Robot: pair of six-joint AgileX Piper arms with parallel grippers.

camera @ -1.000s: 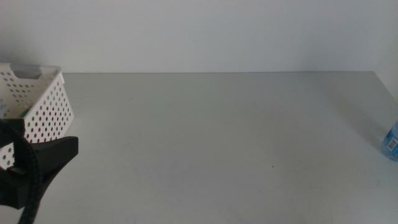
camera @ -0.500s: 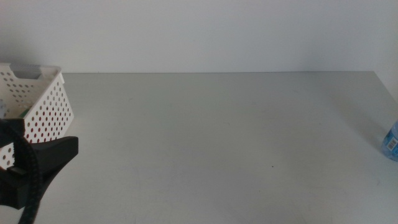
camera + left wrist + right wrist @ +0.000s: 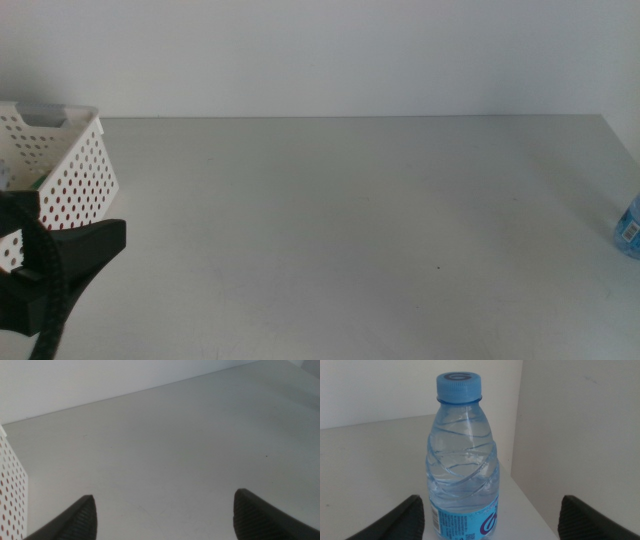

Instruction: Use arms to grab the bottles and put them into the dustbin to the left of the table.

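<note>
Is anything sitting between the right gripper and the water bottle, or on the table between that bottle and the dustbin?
Nothing visible. The water bottle stands upright directly ahead of the open right gripper, with no object between. In the middle view, the table shows nothing between the bottle and the dustbin.

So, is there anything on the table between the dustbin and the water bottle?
No. In the middle view, only bare table lies between the dustbin at the left and the water bottle at the right edge.
</note>
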